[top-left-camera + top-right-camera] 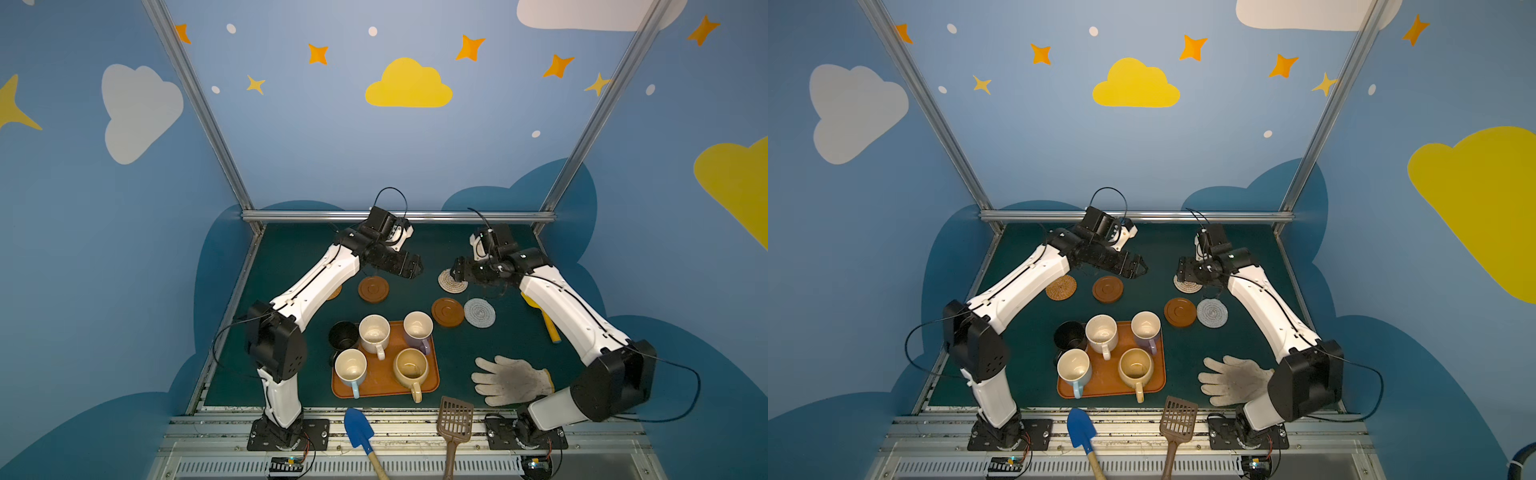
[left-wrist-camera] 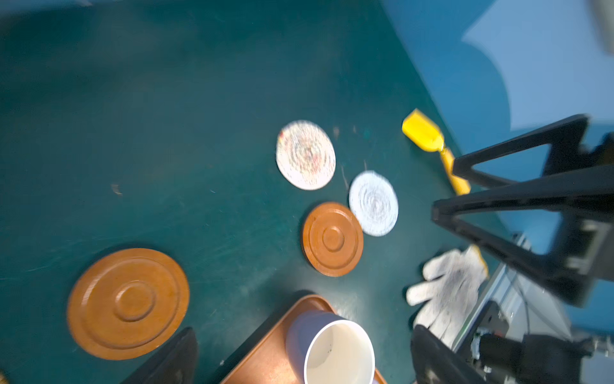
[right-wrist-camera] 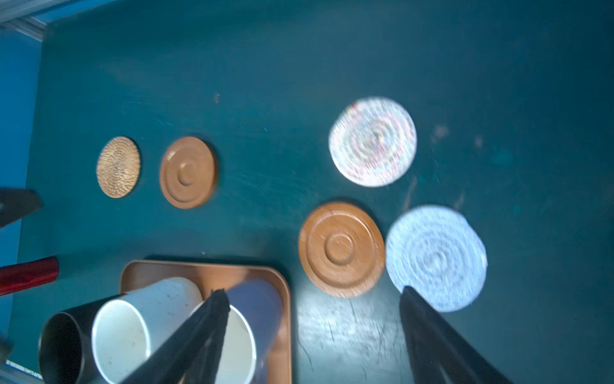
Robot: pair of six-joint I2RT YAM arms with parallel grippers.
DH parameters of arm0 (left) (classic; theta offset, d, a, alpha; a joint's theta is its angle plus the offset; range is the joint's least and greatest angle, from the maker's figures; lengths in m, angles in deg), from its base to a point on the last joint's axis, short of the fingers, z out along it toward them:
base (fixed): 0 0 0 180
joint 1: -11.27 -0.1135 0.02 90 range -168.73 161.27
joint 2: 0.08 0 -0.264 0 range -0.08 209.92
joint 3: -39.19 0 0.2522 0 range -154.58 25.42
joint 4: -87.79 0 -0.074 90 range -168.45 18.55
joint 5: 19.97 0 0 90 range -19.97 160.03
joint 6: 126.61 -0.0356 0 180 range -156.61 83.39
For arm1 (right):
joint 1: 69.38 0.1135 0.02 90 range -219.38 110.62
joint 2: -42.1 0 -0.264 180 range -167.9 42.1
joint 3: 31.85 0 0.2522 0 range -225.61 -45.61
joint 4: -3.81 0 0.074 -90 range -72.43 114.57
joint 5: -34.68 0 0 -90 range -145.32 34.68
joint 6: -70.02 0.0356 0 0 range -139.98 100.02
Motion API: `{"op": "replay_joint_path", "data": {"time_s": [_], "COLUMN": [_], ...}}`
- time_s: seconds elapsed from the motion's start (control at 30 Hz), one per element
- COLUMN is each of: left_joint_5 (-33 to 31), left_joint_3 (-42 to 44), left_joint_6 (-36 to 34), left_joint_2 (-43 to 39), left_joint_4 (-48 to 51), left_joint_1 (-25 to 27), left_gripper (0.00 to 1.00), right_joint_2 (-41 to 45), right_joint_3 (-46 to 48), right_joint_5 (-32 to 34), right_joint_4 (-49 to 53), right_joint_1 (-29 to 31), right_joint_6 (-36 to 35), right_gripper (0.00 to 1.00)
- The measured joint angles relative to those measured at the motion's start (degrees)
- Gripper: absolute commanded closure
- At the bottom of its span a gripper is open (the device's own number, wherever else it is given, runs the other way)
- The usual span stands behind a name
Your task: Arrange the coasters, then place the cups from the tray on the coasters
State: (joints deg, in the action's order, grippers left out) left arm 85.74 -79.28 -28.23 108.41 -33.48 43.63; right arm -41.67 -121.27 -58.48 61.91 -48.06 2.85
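No brand, label or writing can be read on anything in view. Going left to right in both top views: the rattan coaster (image 1: 1061, 287) lies at the far left, mostly hidden under the left arm in a top view (image 1: 333, 292) but plain in the right wrist view. Next is a brown wooden coaster (image 1: 373, 289), with the left gripper (image 1: 417, 266) raised above the mat just beyond it, jaws wide and holding nothing. The cream rope coaster (image 1: 451, 282) lies partly under the right gripper (image 1: 457, 270), whose fingers (image 3: 432, 335) stand apart with nothing between them. Nearer the front sit the second wooden coaster (image 1: 447, 312) and the grey-white rope coaster (image 1: 479, 313), touching. The tray (image 1: 384, 384) carries the speckled white mug (image 1: 375, 334), lavender mug (image 1: 418, 329), light blue mug (image 1: 351, 370) and tan-yellow mug (image 1: 411, 369); the black mug (image 1: 343, 336) stands at its left edge. Only the left wrist view shows almost the whole yellow scoop (image 2: 432, 146).
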Motion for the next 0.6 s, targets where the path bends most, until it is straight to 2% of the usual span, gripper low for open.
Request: {"op": "replay_joint_path", "data": {"time_s": [0.13,0.23,0.47,0.6], "left_joint_5": [-0.1,-0.6,-2.7,-5.0], "left_joint_3": [-5.7,-9.9,-18.3,-21.5], "left_joint_6": [-4.5,-7.9,-13.8,-14.4], "left_joint_2": [8.3,14.4,25.9,30.0], "left_joint_4": [2.7,4.3,6.9,7.1], "left_joint_1": [2.9,4.7,6.4,6.4], "left_gripper": [0.02,0.03,0.06,0.09], "right_joint_2": [3.3,3.3,3.0,3.2], "right_joint_3": [11.0,16.0,17.2,17.5], "right_joint_5": [-2.8,-3.5,-4.8,-5.1], "right_joint_4": [0.4,0.7,1.1,0.7], "right_joint_1": [-3.5,-5.0,-7.6,-8.5], "right_joint_6": [1.7,2.0,1.6,1.6], "right_gripper": [0.41,0.49,0.51,0.52]}}
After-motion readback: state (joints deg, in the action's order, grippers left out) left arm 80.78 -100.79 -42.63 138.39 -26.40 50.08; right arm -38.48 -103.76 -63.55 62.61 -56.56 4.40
